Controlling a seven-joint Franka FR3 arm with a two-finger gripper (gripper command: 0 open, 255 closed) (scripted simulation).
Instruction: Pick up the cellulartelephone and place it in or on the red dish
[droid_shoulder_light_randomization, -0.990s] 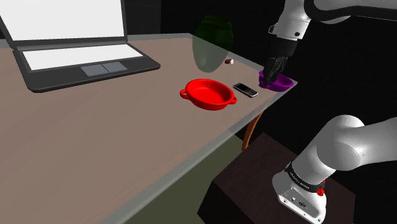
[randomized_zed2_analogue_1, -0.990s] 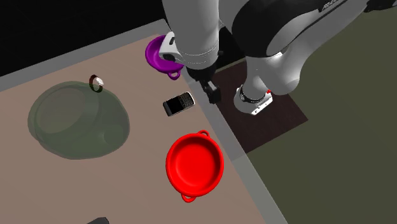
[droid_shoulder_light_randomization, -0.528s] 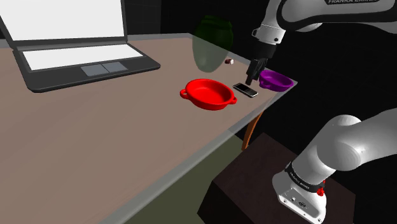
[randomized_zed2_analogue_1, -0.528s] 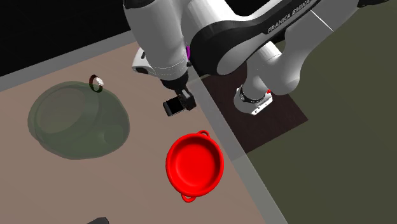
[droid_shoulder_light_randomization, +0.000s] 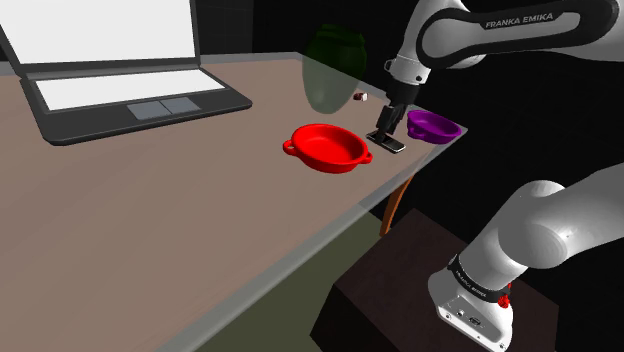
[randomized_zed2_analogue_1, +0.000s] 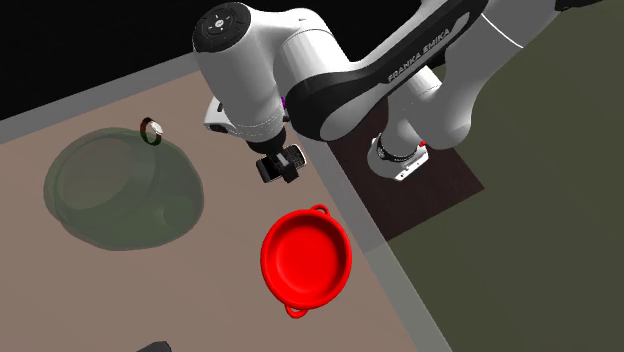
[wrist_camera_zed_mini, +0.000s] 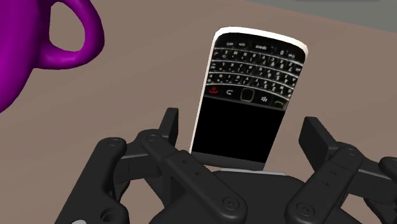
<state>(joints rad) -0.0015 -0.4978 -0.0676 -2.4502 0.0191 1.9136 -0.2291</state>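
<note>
The cellular telephone (wrist_camera_zed_mini: 251, 95) is black with a keypad and a pale rim, lying flat on the brown table (droid_shoulder_light_randomization: 150, 200) near its edge. It sits between the red two-handled dish (droid_shoulder_light_randomization: 327, 147) and a purple bowl (droid_shoulder_light_randomization: 433, 126). My gripper (droid_shoulder_light_randomization: 385, 128) hangs straight over the phone (droid_shoulder_light_randomization: 391, 144), low and close to it. In the wrist view the gripper (wrist_camera_zed_mini: 242, 137) is open, one finger on each side of the phone's screen end, with small gaps. Seen from above, the gripper (randomized_zed2_analogue_1: 278, 168) covers part of the phone (randomized_zed2_analogue_1: 290, 157), and the red dish (randomized_zed2_analogue_1: 306, 258) lies a short way off.
A translucent green dome (droid_shoulder_light_randomization: 325, 65) and a small ring-like object (droid_shoulder_light_randomization: 362, 97) stand behind the phone. An open laptop (droid_shoulder_light_randomization: 110, 70) fills the far left of the table. The purple bowl's handle (wrist_camera_zed_mini: 63, 38) is close beside the gripper. My stand (droid_shoulder_light_randomization: 400, 290) sits below the table edge.
My arm swung from above the table edge across to the phone and came down over it. Phone and dishes have not moved.
</note>
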